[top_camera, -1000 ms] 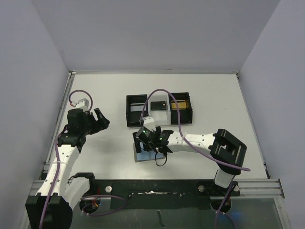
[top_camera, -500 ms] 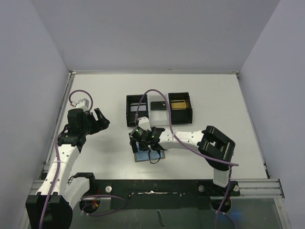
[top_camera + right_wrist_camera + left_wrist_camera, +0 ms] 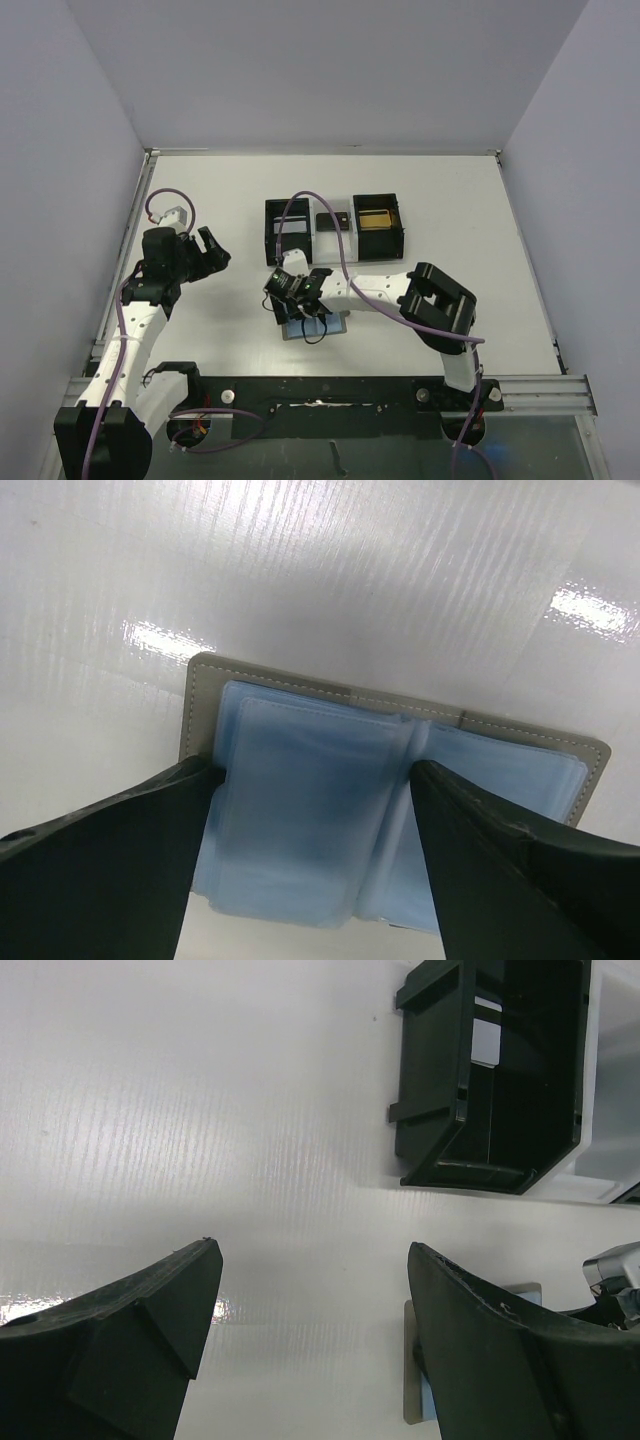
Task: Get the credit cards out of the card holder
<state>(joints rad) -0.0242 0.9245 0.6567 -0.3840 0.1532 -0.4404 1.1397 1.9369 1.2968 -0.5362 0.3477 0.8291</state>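
Observation:
The card holder [image 3: 334, 326] lies open on the table near the front, grey outside with two blue pocket panels [image 3: 310, 810] facing up. My right gripper [image 3: 303, 312] hangs low over it, open. Its two fingers straddle the left panel [image 3: 312, 772], one at the outer edge, one at the middle fold. That panel looks thick and layered, but no separate credit cards can be made out in it. My left gripper [image 3: 208, 250] hovers open and empty over bare table at the left [image 3: 315, 1248]; a corner of the card holder [image 3: 412, 1370] peeks from behind its right finger.
A black three-compartment tray [image 3: 270, 235] stands behind the holder, seen close in the left wrist view [image 3: 440, 1090]. Something pale and flat [image 3: 486, 1035] lies in its left compartment and a gold thing [image 3: 376, 218] in its right one. The right arm's purple cable [image 3: 300, 205] arches over the tray.
The right arm has swung left, bringing its gripper over the holder's left panel, jaws drawn in a little. The left arm has not moved.

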